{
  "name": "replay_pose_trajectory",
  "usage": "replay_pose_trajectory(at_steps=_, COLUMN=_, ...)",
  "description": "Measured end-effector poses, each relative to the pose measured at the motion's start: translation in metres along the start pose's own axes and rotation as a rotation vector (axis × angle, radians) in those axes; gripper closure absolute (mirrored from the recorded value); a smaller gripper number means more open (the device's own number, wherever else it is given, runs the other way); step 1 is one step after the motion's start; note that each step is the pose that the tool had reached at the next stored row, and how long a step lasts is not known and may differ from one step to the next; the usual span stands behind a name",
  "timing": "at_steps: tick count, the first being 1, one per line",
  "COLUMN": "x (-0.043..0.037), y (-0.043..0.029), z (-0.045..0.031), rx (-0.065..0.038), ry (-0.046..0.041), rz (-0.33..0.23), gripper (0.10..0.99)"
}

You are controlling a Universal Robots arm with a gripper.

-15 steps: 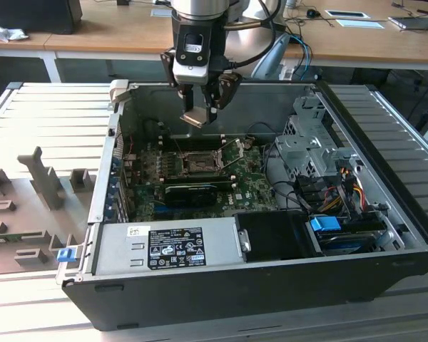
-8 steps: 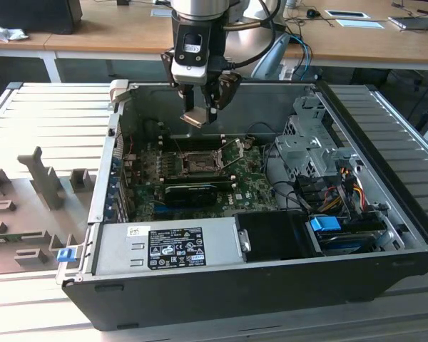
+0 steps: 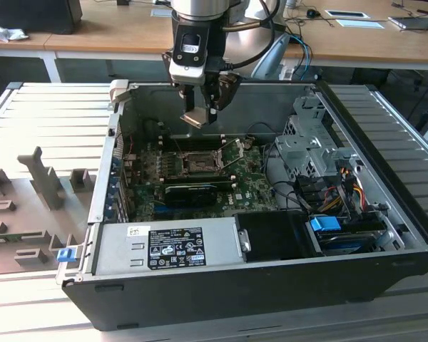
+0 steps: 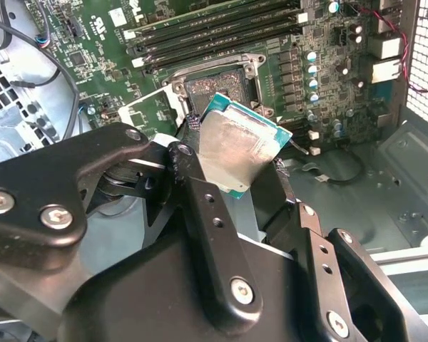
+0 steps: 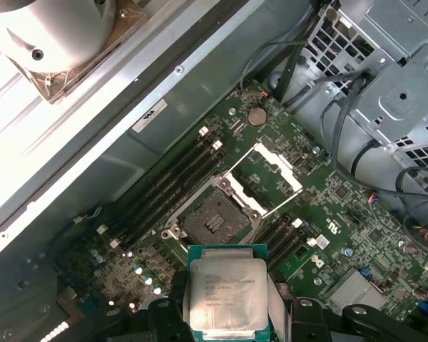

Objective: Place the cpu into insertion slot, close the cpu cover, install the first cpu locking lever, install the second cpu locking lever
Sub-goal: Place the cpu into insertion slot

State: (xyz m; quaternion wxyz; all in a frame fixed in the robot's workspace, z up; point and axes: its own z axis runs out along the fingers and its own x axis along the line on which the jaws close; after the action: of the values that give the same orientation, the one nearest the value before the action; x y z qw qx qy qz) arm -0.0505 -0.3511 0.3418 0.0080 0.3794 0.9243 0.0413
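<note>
Cpu (image 5: pixel 225 292) clamped in jaws above open insertion slot (image 5: pixel 215 222); lower edge hidden.

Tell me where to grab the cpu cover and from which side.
Probably its free edge, farthest from the insertion slot, approached from above: the cpu cover is swung open, hinged beside that slot. The claw holds the cpu.

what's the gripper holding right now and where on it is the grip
The gripper holds the cpu, pinched by two opposite side edges with its metal face bare, up in the air clear of the insertion slot.
</note>
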Motion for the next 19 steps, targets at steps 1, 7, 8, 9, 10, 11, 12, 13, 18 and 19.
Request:
replay_pose_trajectory(at_steps=1, x=0.0000, y=0.0000, z=0.0000, rx=0.000, ry=-0.0002, rz=0.003, gripper=0.561)
replay_pose_trajectory(at_steps=7, x=0.0000, y=0.0000, z=0.0003, rx=0.000, ry=-0.0019, rz=0.023, gripper=0.561)
replay_pose_trajectory(at_steps=8, x=0.0000, y=0.0000, z=0.0003, rx=0.000, ry=-0.0021, rz=0.025, gripper=0.561)
replay_pose_trajectory(at_steps=9, x=0.0000, y=0.0000, z=0.0003, rx=0.000, ry=-0.0024, rz=0.029, gripper=0.561)
replay_pose_trajectory(at_steps=10, x=0.0000, y=0.0000, z=0.0004, rx=-0.001, ry=-0.0026, rz=0.032, gripper=0.561)
replay_pose_trajectory(at_steps=11, x=0.0000, y=0.0000, z=0.0004, rx=-0.001, ry=-0.0028, rz=0.035, gripper=0.561)
replay_pose_trajectory(at_steps=12, x=0.0000, y=0.0000, z=0.0005, rx=-0.001, ry=-0.0030, rz=0.037, gripper=0.561)
replay_pose_trajectory(at_steps=13, x=0.0000, y=0.0000, z=0.0005, rx=-0.001, ry=-0.0033, rz=0.040, gripper=0.561)
replay_pose_trajectory(at_steps=18, x=0.0000, y=-0.0001, z=0.0008, rx=-0.001, ry=-0.0047, rz=0.057, gripper=0.561)
replay_pose_trajectory(at_steps=19, x=0.0000, y=-0.0001, z=0.0009, rx=-0.001, ry=-0.0053, rz=0.064, gripper=0.561)
